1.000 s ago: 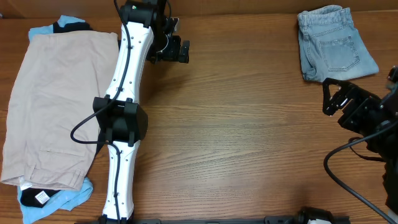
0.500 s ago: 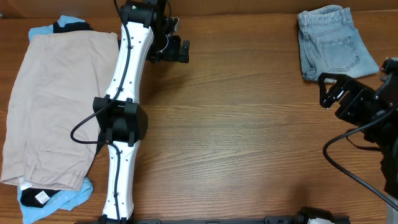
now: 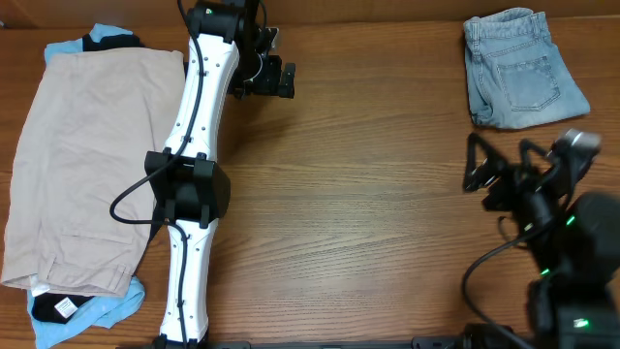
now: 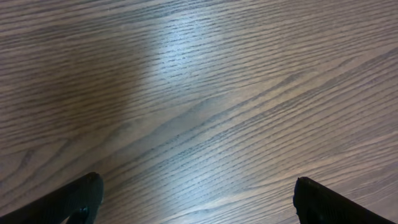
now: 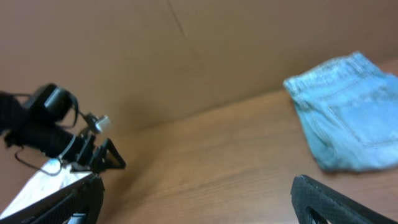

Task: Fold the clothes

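Observation:
The folded light-blue denim shorts (image 3: 518, 68) lie at the table's far right corner, and in the right wrist view the shorts (image 5: 348, 112) sit at the right. A pile of clothes fills the left side: a beige garment (image 3: 87, 155) on top, with a sky-blue one (image 3: 63, 48) and a black one (image 3: 108, 40) peeking out beneath. My left gripper (image 3: 288, 80) is open at the back centre, over bare wood (image 4: 199, 93), its fingertips (image 4: 81, 199) wide apart. My right gripper (image 3: 496, 157) is open, just in front of the shorts and apart from them, holding nothing.
The left arm's white links (image 3: 194, 145) run from the front edge to the back, right beside the beige pile. A brown cardboard wall (image 5: 186, 50) stands behind the table. Sky-blue cloth and a black piece with a white label (image 3: 58, 308) stick out at the pile's near end.
My right gripper has moved down and a little to the left, turning. The left arm and all clothes stayed still.

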Available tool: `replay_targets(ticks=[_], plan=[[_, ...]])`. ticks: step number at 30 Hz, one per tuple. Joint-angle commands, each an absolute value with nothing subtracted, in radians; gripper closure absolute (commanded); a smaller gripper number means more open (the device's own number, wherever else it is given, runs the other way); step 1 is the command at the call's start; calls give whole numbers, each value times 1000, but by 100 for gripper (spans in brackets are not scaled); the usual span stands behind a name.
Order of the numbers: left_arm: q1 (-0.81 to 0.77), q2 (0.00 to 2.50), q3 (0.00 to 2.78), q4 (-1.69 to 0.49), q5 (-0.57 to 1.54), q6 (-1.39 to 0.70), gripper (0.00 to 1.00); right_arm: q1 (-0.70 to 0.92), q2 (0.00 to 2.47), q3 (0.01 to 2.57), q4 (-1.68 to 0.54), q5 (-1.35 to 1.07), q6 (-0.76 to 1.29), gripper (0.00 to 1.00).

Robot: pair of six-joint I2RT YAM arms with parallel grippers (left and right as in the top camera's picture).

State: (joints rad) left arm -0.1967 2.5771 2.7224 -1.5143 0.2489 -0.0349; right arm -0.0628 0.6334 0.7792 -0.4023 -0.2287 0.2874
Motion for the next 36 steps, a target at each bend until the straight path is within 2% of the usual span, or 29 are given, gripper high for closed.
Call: replay_targets(ticks=[1,6,15,25,36], plan=[[-203,2580,2717,-1513,244,-46,0,-53,523,595,-289,-216,283,0],[-203,2580,2717,-1513,244,-46,0,-46,334,322,-130,-171,284,0],[-203,2580,2717,-1513,244,-46,0,-20,67,82,-128,-88,283,0],[-203,2580,2717,-1513,244,-46,0,-6,2,20,-102,-82,95,0],[-203,2580,2717,-1513,244,-46,0,-6,3,19,-98,-79,89,0]])
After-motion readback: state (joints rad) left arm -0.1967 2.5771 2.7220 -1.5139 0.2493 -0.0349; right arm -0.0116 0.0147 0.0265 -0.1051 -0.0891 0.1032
